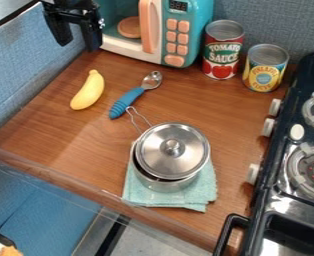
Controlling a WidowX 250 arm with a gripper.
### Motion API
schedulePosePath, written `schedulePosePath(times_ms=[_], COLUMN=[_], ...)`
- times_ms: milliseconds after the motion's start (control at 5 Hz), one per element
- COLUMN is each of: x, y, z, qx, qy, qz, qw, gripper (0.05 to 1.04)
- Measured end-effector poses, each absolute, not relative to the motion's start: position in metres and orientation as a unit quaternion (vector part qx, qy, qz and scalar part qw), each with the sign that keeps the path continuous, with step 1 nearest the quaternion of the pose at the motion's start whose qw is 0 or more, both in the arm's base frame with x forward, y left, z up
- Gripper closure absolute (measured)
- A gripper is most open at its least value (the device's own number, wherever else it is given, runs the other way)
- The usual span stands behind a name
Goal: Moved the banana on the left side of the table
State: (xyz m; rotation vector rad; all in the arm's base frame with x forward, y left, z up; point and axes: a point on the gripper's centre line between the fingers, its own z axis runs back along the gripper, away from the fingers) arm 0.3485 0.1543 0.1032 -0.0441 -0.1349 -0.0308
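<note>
The yellow banana (88,90) lies on the left part of the wooden table (59,132), its stem end pointing up toward the back. My gripper (78,41) hangs at the upper left, above and behind the banana and in front of the toy microwave's left side. Its two fingers stand apart with nothing between them, and it does not touch the banana.
A blue-handled spoon (135,95) lies right of the banana. A lidded metal pot (172,152) sits on a teal cloth (203,192). The microwave (180,30), tomato can (223,50) and pineapple can (265,67) line the back; a stove (300,195) stands right.
</note>
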Motion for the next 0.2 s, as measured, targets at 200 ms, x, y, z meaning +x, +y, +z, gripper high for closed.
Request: schedulePosePath(times_ms=[200], x=[0.3482], y=[0.155], z=[0.1032], qx=[-0.021], qy=[-0.067], qz=[-0.015], qw=[0.997], gripper=[0.083])
